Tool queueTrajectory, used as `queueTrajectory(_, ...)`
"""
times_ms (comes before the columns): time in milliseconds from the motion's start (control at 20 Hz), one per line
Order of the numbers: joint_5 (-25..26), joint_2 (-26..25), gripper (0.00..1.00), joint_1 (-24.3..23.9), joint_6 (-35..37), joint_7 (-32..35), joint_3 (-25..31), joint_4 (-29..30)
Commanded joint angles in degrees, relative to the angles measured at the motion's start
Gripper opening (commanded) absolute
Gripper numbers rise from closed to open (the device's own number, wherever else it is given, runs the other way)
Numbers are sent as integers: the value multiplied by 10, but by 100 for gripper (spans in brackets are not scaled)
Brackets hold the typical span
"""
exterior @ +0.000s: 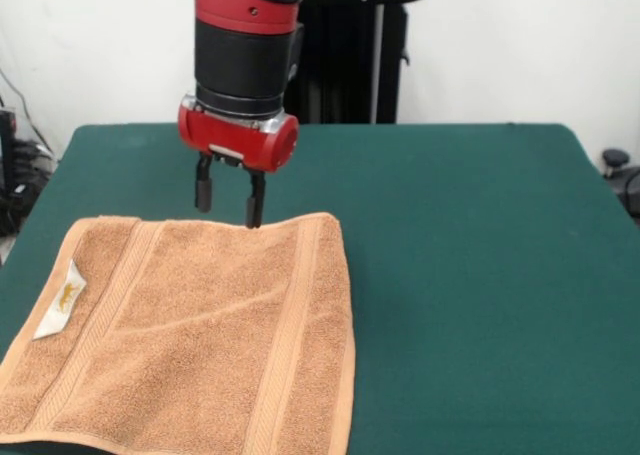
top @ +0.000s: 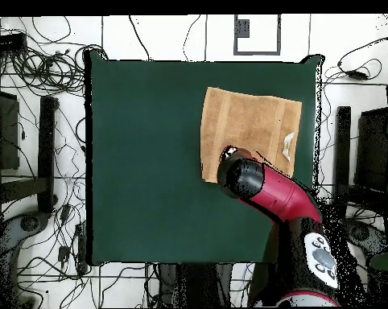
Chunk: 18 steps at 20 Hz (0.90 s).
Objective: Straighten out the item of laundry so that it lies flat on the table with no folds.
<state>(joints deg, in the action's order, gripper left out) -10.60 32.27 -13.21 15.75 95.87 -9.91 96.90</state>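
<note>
Two fingers (exterior: 203, 188) apart, empty, at towel (exterior: 200, 335) edge.

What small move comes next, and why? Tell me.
Probably move the gripper sideways to the right, at about the same height. Its fingers are open at the far edge of the towel, which already looks flat on the table, with no fold visible.

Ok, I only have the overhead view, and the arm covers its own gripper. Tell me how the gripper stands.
Observer: In the front view the gripper is open and points straight down.
Operator: Place it against the towel.
Observer: Its tips are at the hand towel's edge nearest the robot. One tip overlaps that edge, but I cannot tell if it touches.
Operator: Report any folds.
Observer: No turned-over corner shows, only shallow creases across the middle.
</note>
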Motion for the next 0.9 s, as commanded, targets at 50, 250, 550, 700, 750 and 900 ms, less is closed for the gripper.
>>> queueTrajectory(50, -48, -40, 100, 31, -7, 184, 11, 50)
queueTrajectory(250, -62, -42, 100, 37, -21, 190, 12, 61)
queueTrajectory(550, -72, -47, 100, 36, -46, 199, 23, 76)
queueTrajectory(700, -74, -46, 100, 33, -64, 204, 32, 89)
queueTrajectory(750, -75, -46, 100, 33, -68, 207, 34, 92)
queueTrajectory(900, -80, -46, 100, 36, -73, 211, 35, 97)
